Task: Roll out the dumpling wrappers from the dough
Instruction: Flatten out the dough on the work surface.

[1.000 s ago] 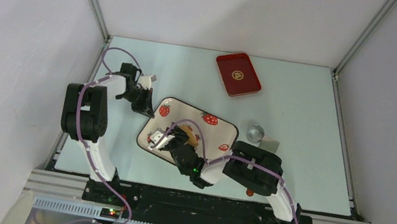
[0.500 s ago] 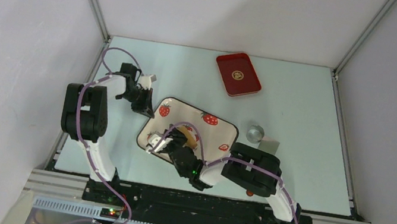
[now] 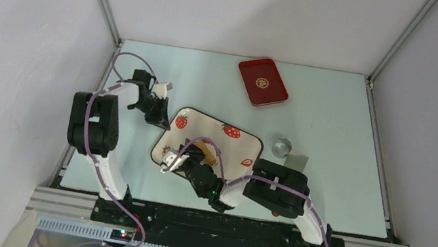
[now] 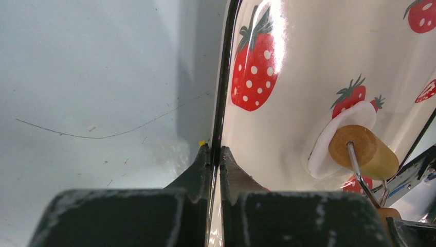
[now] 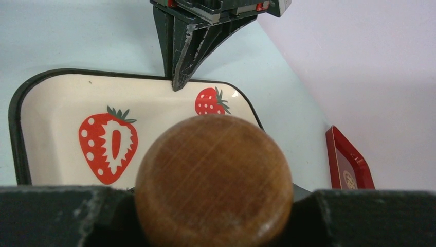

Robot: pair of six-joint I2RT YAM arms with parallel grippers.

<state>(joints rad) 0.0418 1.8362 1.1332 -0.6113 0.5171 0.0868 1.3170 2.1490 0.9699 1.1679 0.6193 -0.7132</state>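
The dumpling wrapper [image 4: 320,154], a thin flat white piece with an uneven edge, lies on the strawberry tray [image 4: 303,62] in the lower right of the left wrist view, partly covering a printed strawberry. The wooden roller [image 4: 362,152] rests on top of it and hides its lower right part (a thin metal rod runs from the roller's end face toward the bottom edge). At the bottom centre of that view the left gripper [image 4: 216,153] is pressed together on the tray's dark rim, one finger on either side. In the right wrist view the right gripper [image 5: 213,218] clamps the roller's round wooden handle [image 5: 213,175], which fills the lower middle of the frame. From above, the strawberry tray sits in the middle of the pale table [image 3: 337,116], a red tray [image 3: 263,81] lies well apart in the upper middle, and a silvery cup [image 3: 280,146] stands near the strawberry tray's right edge
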